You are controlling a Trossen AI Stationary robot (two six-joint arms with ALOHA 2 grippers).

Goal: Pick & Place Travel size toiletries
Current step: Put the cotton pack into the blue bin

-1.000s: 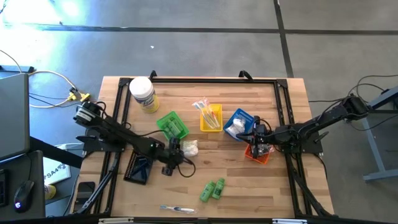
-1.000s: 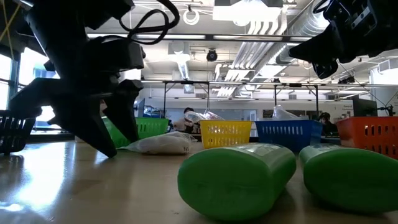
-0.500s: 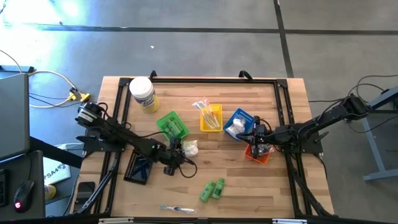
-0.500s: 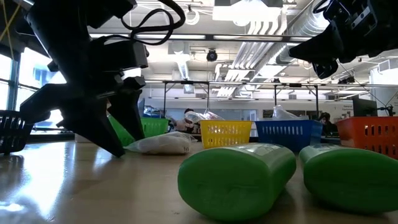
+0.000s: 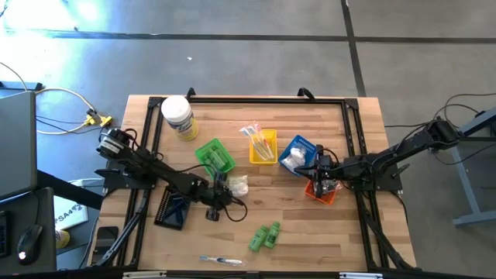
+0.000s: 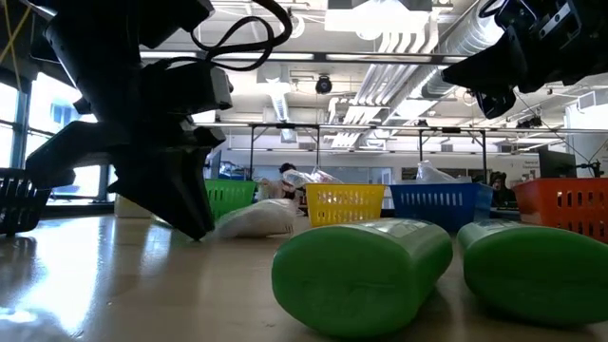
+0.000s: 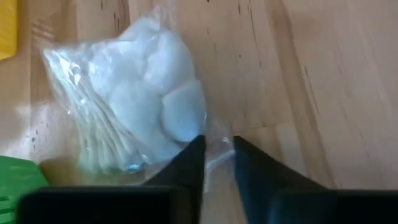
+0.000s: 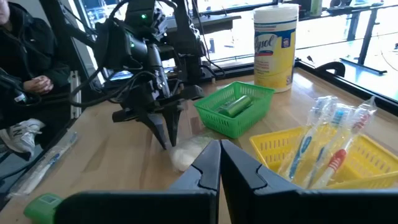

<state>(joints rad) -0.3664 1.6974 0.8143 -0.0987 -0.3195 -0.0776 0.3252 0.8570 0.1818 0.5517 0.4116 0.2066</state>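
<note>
A: Where the left gripper (image 5: 220, 194) stood near the middle of the high view, what did it have?

B: Its fingers had nearly closed on the edge of one clear packet of white pads (image 7: 140, 106), lying on the table (image 5: 310, 240) just beside the green tray (image 5: 215, 156).

A: And the counts?

B: Two green tubes (image 5: 264, 235) at lower centre, one wrapped toothbrush (image 5: 221, 260) below them. The right gripper (image 5: 320, 172) hung over the lower edge of the blue tray, fingers together, empty.

Two dark jointed arms, black looping cables, tapered black fingers on the left pincer (image 7: 214, 163)
</note>
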